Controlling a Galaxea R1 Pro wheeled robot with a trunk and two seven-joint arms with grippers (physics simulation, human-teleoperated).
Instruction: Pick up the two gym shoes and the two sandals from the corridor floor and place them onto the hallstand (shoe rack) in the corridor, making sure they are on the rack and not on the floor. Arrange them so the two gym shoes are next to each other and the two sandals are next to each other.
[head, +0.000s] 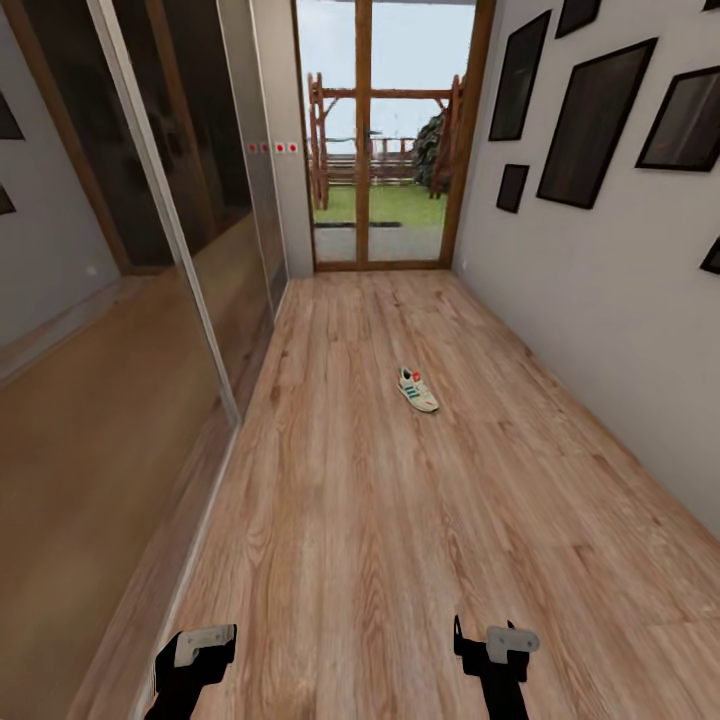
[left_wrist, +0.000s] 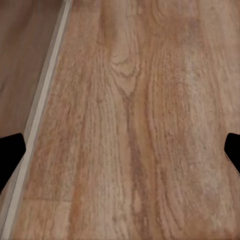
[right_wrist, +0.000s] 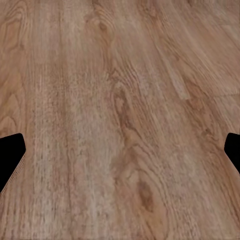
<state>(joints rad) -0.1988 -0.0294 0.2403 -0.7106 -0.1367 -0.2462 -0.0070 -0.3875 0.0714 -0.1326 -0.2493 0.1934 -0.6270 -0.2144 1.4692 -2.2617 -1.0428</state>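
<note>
I stand in a narrow corridor, looking down its length toward a glass door (head: 390, 130) with a wooden frame and a garden beyond. One gym shoe (head: 418, 390) lies on the floor (head: 400, 520) about midway down, a little right of centre, well ahead of both my arms and apart from either wall. It is white with green stripes and a red patch near the far end. A dark glass-fronted wardrobe (head: 110, 300) runs along my left; black picture frames (head: 590, 120) hang on the white wall to my right.

My left gripper (head: 200, 650) and right gripper (head: 495, 645) hang low near the bottom of the head view, over bare planks, holding nothing. In the left wrist view my fingers (left_wrist: 10, 150) sit at the two edges with a wide gap of floor between them, so they are spread; the wardrobe's pale base rail (left_wrist: 40, 115) runs beside them. In the right wrist view my fingers (right_wrist: 10, 152) are likewise spread wide over plain wood.
</note>
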